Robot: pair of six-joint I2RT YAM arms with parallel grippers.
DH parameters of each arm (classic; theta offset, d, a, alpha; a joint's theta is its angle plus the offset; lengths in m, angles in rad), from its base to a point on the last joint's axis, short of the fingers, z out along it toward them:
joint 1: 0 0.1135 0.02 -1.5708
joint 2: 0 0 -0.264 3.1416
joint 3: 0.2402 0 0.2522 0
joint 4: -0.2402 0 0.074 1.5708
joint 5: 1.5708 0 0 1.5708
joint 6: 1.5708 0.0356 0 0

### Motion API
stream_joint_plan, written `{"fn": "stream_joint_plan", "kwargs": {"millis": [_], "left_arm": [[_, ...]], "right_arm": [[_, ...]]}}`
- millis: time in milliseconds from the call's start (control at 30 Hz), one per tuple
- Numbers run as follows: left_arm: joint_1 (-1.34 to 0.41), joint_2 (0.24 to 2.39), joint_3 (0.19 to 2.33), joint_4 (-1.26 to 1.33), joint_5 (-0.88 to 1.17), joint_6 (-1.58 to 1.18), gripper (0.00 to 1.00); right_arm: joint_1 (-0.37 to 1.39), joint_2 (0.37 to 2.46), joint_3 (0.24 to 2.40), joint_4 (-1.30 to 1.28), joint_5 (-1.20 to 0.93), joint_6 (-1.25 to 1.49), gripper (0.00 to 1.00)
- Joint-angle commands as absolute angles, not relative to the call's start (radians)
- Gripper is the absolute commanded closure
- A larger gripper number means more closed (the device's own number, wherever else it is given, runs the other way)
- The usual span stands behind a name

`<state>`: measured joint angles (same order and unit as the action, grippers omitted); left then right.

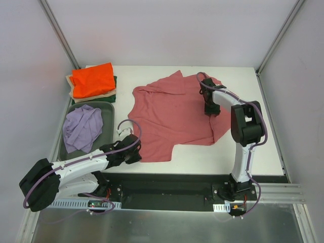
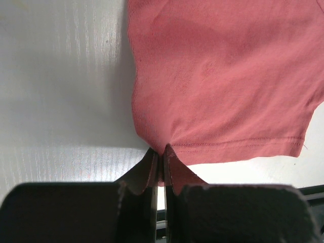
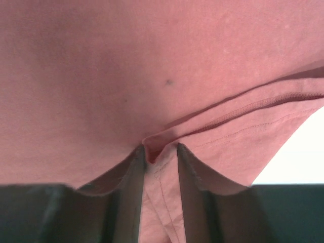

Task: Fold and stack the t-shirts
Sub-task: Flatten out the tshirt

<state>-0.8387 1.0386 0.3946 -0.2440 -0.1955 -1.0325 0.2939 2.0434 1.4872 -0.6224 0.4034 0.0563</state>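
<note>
The left gripper point(image 2: 158, 153), held low, pinches the hem of the rose-red t-shirt point(image 2: 223, 76). The right gripper point(image 3: 158, 152) points down, fingers apart around a fold

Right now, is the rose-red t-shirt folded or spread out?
Spread out, not folded: the rose-red t-shirt lies open and wrinkled on the table, with only one edge turned over.

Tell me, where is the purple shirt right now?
In the top view, the lavender t-shirt lies crumpled in the grey bin at the table's left edge, in front of the folded orange t-shirt and left of the rose-red t-shirt.
</note>
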Motion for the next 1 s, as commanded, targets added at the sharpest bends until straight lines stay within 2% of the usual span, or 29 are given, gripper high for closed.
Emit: {"fn": "stream_joint_plan", "kwargs": {"millis": [0,167,667,967], "left_arm": [[-0.844,1.034,0.374,-0.293,-0.241,-1.028,1.00],[-0.845,1.023,0.382,-0.296,-0.258,-1.011,1.00],[-0.844,0.851,0.405,-0.337,-0.259,-0.979,1.00],[-0.844,0.713,0.384,-0.379,-0.235,-0.983,1.00]], "right_arm": [[0.275,2.034,1.490,-0.627,0.431,0.104,0.74],[0.236,1.958,1.411,-0.618,0.433,0.146,0.99],[0.088,1.381,0.953,-0.676,0.485,0.250,0.99],[0.052,1.120,0.861,-0.752,0.475,0.265,0.99]]}}
